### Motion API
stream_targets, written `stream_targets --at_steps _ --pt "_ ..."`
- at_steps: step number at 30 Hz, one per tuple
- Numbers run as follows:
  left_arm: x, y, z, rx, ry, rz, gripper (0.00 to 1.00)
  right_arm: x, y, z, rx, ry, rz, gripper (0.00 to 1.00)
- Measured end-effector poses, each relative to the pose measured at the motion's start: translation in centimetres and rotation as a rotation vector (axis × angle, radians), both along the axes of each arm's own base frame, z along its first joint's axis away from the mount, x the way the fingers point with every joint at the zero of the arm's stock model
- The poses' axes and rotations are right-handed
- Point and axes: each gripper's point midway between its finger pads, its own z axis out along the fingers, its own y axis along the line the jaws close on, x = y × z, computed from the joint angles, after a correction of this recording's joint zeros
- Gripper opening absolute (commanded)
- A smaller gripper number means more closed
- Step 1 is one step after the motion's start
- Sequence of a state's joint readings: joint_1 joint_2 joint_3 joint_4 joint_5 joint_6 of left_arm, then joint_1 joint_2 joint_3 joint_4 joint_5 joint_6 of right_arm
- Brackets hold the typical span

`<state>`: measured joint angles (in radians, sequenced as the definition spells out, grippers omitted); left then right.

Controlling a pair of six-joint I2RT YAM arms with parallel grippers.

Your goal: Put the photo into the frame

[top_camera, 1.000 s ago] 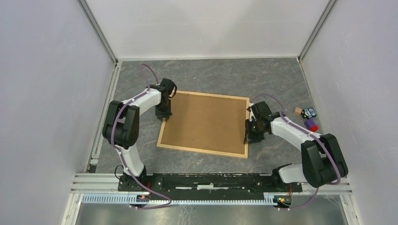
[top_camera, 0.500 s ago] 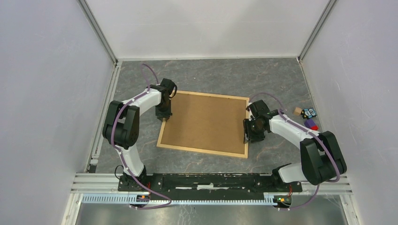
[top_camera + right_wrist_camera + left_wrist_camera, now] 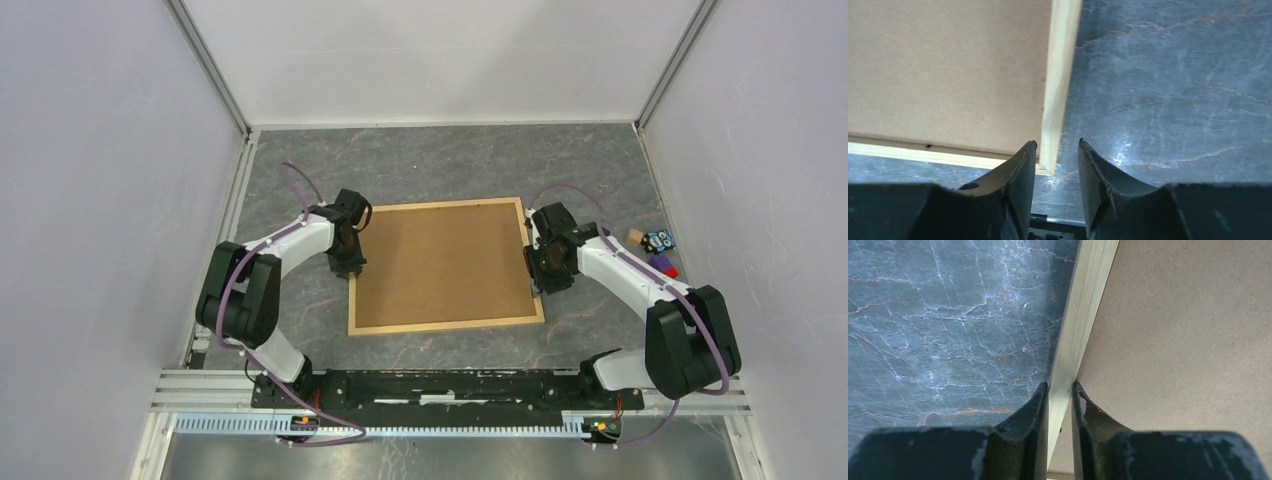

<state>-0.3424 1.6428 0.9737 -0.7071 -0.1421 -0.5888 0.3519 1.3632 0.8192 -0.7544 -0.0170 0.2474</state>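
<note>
The frame (image 3: 450, 325), thin light-wood strips, lies flat mid-table with a plain brown board (image 3: 440, 262) filling it. The photo is hidden. My left gripper (image 3: 350, 268) is at the left rail. In the left wrist view its jaws (image 3: 1060, 390) are shut on the pale strip (image 3: 1083, 305), with the board (image 3: 1188, 340) to the right. My right gripper (image 3: 541, 288) is at the right rail near the front corner. In the right wrist view it (image 3: 1057, 150) straddles the strip (image 3: 1060, 75) loosely, open, with a gap on the outer side away from the board (image 3: 948, 70).
A few small toys and blocks (image 3: 655, 242) lie by the right wall, just beyond the right arm. Grey marbled tabletop (image 3: 440, 165) surrounds the frame. White walls enclose three sides, and a metal rail (image 3: 450, 385) runs along the near edge.
The frame has swung anticlockwise, its near edge shifting right, and now sits squarer to the table. The right jaws have widened off the right rail. The left grip is unchanged.
</note>
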Motion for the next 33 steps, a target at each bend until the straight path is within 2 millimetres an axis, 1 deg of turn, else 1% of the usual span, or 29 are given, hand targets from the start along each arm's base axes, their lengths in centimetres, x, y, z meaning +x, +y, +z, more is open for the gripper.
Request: stream_targets --at_steps 3,7,13,20,33 --pt "-0.1 -0.1 0.0 -0.002 0.001 0.005 0.02 0.0 -0.9 -0.1 -0.054 0.011 0.014 0.4" --pt "-0.1 0.0 0.0 0.004 -0.001 0.005 0.02 0.7 -1.4 0.0 -0.091 -0.002 0.032 0.36" --pt "-0.2 0.0 0.0 0.006 -0.009 0.004 0.02 1.4 -0.9 -0.8 -0.093 0.012 0.048 0.35" --pt "-0.1 0.1 0.0 0.004 -0.022 0.004 0.02 1.5 -0.2 -1.9 -0.1 0.032 0.069 0.32" --pt "-0.1 0.1 0.0 0.008 -0.025 0.005 0.02 2.2 0.0 -1.5 -0.101 0.011 0.053 0.3"
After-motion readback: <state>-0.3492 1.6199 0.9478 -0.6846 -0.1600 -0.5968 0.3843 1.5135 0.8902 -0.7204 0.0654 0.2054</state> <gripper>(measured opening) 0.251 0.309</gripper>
